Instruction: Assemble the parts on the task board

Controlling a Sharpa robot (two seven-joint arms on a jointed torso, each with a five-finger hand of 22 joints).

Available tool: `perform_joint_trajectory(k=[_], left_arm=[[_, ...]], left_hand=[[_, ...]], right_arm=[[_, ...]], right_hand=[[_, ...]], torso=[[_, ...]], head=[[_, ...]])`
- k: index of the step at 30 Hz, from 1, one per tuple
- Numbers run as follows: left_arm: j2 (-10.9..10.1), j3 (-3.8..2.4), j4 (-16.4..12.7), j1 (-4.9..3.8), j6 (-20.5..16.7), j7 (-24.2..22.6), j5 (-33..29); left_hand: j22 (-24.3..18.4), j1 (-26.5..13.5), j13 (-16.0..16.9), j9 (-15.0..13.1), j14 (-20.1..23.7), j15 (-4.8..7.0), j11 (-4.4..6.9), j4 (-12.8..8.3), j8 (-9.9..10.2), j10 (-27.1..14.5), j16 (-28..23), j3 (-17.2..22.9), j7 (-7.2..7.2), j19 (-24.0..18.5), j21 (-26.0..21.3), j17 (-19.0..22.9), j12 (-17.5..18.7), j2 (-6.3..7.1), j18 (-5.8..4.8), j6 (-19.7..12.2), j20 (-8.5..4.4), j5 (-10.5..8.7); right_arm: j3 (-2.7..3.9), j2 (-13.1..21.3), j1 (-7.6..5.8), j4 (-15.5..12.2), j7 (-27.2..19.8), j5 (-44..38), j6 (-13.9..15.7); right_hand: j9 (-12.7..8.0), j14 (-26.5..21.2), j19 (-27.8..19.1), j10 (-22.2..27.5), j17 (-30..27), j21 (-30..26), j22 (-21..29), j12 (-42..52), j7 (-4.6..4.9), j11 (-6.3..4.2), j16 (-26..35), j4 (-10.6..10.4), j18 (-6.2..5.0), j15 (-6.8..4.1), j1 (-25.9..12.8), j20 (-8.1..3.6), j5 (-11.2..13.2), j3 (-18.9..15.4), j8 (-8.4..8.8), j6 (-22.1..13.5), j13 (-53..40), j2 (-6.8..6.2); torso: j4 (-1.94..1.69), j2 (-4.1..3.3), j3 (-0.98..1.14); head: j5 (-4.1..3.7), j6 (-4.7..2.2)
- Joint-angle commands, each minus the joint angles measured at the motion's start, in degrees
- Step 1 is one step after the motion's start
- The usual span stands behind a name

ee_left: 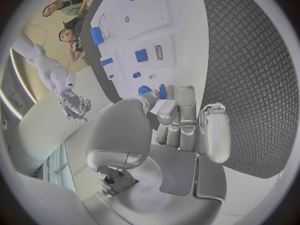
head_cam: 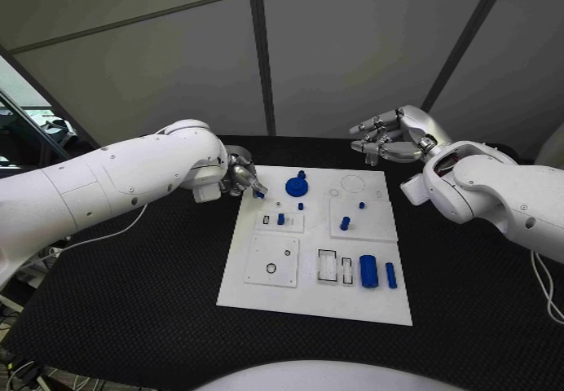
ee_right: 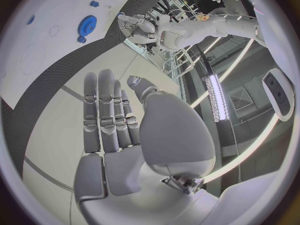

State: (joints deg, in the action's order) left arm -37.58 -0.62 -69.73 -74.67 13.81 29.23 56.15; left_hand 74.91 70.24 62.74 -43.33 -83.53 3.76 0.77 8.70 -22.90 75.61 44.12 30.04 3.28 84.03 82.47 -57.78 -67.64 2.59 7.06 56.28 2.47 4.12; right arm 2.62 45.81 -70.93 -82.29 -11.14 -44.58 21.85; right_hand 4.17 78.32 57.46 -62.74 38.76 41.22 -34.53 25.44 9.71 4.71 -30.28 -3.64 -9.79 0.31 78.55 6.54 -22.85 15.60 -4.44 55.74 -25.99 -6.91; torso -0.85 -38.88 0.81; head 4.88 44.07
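Reaching over the black textured desk (head_cam: 141, 309), the left hand (head_cam: 244, 177) hovers at the far-left corner of the white flat task board (head_cam: 308, 305), its fingers (ee_left: 185, 105) pinched on a small blue part (ee_left: 162, 91). Just beside it on the board stands a blue toothed plastic gear (head_cam: 297, 187); nearer the front-right lies a blue stubby cylinder (head_cam: 367, 270). Such parts are judged light, rigid and slightly slippery, best taken across their sides. The right hand (head_cam: 391, 137) hangs above the board's far-right corner, fingers apart, holding nothing. No legible writing appears.
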Motion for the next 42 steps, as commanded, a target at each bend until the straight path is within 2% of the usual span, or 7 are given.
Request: perform_joint_trajectory(k=[1,9,15,19,24,42], left_arm=[[-1.4,0.05,-3.0,0.00,-4.1,0.9,-2.7],[-4.9,0.53,-10.3,1.14,-7.8,2.5,0.8],[-5.7,0.97,-13.0,2.45,-9.0,4.1,4.5],[-5.8,1.11,-13.8,3.25,-9.3,5.0,6.3],[-5.7,1.17,-14.3,3.69,-9.5,5.8,7.7],[-4.9,1.25,-14.8,3.97,-8.2,7.0,10.1]], left_hand=[[8.4,-0.9,0.1,-0.2,0.0,0.25,0.08,-6.5,-0.5,0.5,0.2,7.0,0.03,2.6,-0.2,-0.1,0.0,-0.01,-5.00,-0.4,-0.38,0.02],[8.6,-2.2,-0.5,-0.8,-0.1,0.31,0.17,-7.2,-1.3,0.4,0.2,8.9,-0.05,2.7,-0.1,-0.1,0.4,0.44,-5.02,-0.4,-0.46,0.01],[8.6,-3.2,-1.2,-1.3,-0.1,0.37,0.24,-7.6,-2.1,0.2,0.2,10.2,-0.13,2.7,-0.2,-0.1,0.8,0.64,-5.02,-0.7,-0.56,-0.03],[8.6,-3.9,-1.1,-1.8,-0.1,0.43,0.33,-7.9,-2.8,0.5,0.2,11.2,-0.23,2.7,-0.2,-0.1,0.5,0.83,-5.03,-0.9,-0.63,-0.03],[8.8,-4.5,-1.1,-2.2,-0.1,0.48,0.39,-8.2,-3.5,0.6,0.2,12.0,-0.29,2.8,-0.1,-0.1,0.2,0.98,-5.06,-1.2,-0.70,-0.04],[9.1,-5.7,-0.7,-3.1,-0.1,0.56,0.52,-9.2,-4.9,1.0,0.3,13.9,-0.42,3.0,0.3,-0.2,-0.6,1.48,-5.15,-1.7,-0.84,-0.04]], right_arm=[[0.04,-0.1,-0.12,0.1,-0.3,0.1,-0.5],[0.04,-0.2,-0.11,0.3,-0.2,0.1,-0.6],[0.04,-0.2,-0.11,0.4,-0.2,0.1,-0.6],[0.03,-0.2,-0.11,0.4,-0.2,0.0,-0.7],[0.03,-0.2,-0.11,0.4,-0.2,0.0,-0.7],[0.03,-0.3,-0.11,0.4,-0.3,-0.1,-0.7]], right_hand=[[0.1,0.4,0.3,0.1,0.1,-0.3,0.1,-0.4,0.05,-0.07,0.1,0.0,-0.66,-0.12,-0.1,-0.08,-0.2,0.4,-0.02,-0.2,0.1,0.01],[0.1,0.4,0.3,0.1,0.1,-0.3,0.1,-0.4,0.05,-0.07,0.1,0.0,-0.66,-0.12,-0.1,-0.08,-0.2,0.4,-0.02,-0.2,0.1,0.01],[0.1,0.4,0.3,0.1,0.1,-0.3,0.1,-0.4,0.05,-0.07,0.1,0.0,-0.66,-0.12,-0.1,-0.08,-0.2,0.4,-0.02,-0.2,0.1,0.01],[0.1,0.4,0.3,0.1,0.1,-0.3,0.1,-0.4,0.05,-0.07,0.1,0.0,-0.66,-0.12,-0.1,-0.08,-0.2,0.4,-0.02,-0.2,0.1,0.01],[0.1,0.4,0.3,0.1,0.1,-0.3,0.1,-0.4,0.05,-0.07,0.1,0.0,-0.66,-0.12,-0.1,-0.08,-0.2,0.4,-0.02,-0.2,0.1,0.01],[0.1,0.4,0.3,0.1,0.1,-0.3,0.1,-0.4,0.05,-0.07,0.1,0.0,-0.66,-0.12,-0.1,-0.08,-0.2,0.4,-0.02,-0.2,0.1,0.01]], torso=[[-0.05,0.01,0.02],[-0.07,0.00,0.02],[0.06,-0.05,-0.02],[0.08,-0.07,-0.04],[0.03,-0.08,0.00],[0.05,-0.08,0.02]], head=[[0.24,0.05],[0.33,0.07],[0.49,0.14],[0.48,0.23],[0.47,0.31],[0.30,0.54]])
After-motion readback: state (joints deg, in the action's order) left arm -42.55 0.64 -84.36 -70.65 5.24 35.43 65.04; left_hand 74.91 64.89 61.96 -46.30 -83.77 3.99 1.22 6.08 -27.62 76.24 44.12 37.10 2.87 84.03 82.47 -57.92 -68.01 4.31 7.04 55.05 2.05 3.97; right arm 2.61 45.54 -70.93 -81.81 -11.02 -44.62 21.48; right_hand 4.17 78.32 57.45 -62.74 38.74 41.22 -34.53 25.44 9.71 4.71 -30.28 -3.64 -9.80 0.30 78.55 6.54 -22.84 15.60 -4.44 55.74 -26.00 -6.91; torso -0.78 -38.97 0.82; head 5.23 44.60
